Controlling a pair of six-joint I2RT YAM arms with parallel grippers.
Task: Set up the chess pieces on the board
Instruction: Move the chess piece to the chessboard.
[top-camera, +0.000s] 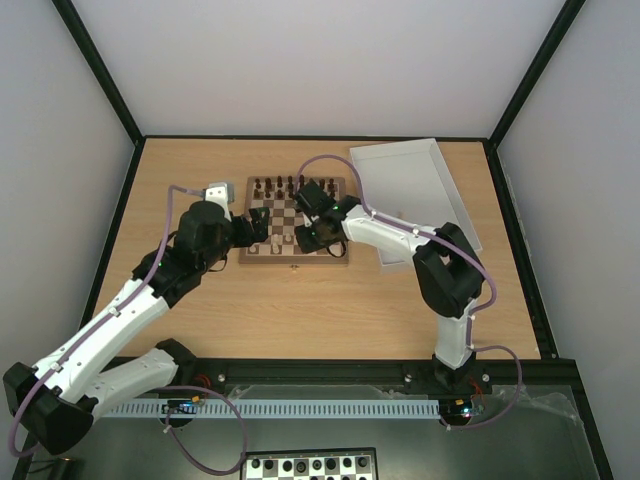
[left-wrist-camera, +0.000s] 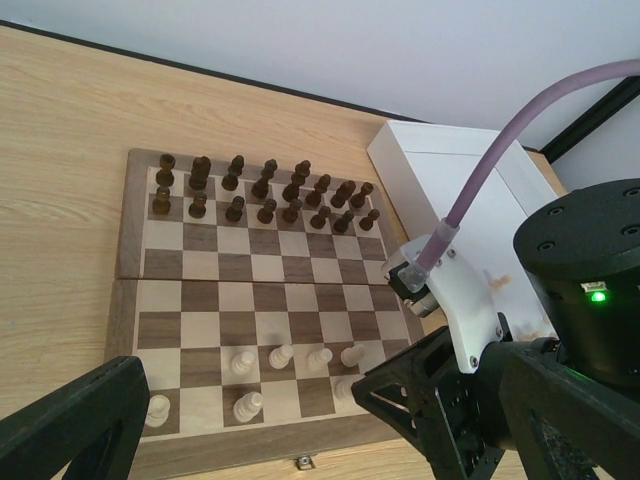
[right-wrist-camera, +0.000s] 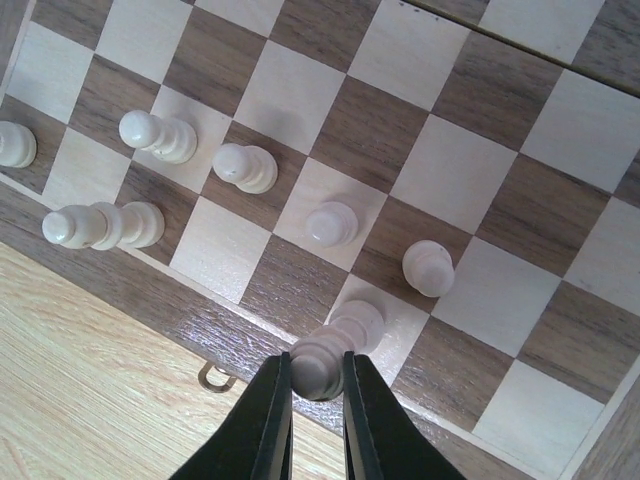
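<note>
**Container.** White rectangular tray (top-camera: 410, 175), just beside the right edge of the square wooden chessboard with brown and cream squares (top-camera: 295, 260). Partly hidden behind the right arm, looks empty.

**On the chessboard.**
- Dark brown chess pieces (left-wrist-camera: 265, 195) in two rows along its far edge.
- Several small pale cream chess pieces (left-wrist-camera: 283, 355), upright on squares in its two nearest rows.

**Right gripper** (right-wrist-camera: 317, 362). Jaws clenched on the head of a single pale cream piece (right-wrist-camera: 350, 325), at a cream square in the chessboard's nearest row.

**Left gripper** (left-wrist-camera: 250, 385). Jaws spread wide, grasping nothing, over the chessboard's near-left part.

**Top view only.** Second board, black-and-white checkered (top-camera: 310, 465), well apart from the chessboard, past the arm bases. Both arms reaching in over the chessboard's near half.

**Left wrist view only.** Both dark rows in full, piece by piece.

**Right wrist view.** The grip itself, seen close. Small metal latch (right-wrist-camera: 212, 378) on the chessboard's near rim, just beside the held piece.
</note>
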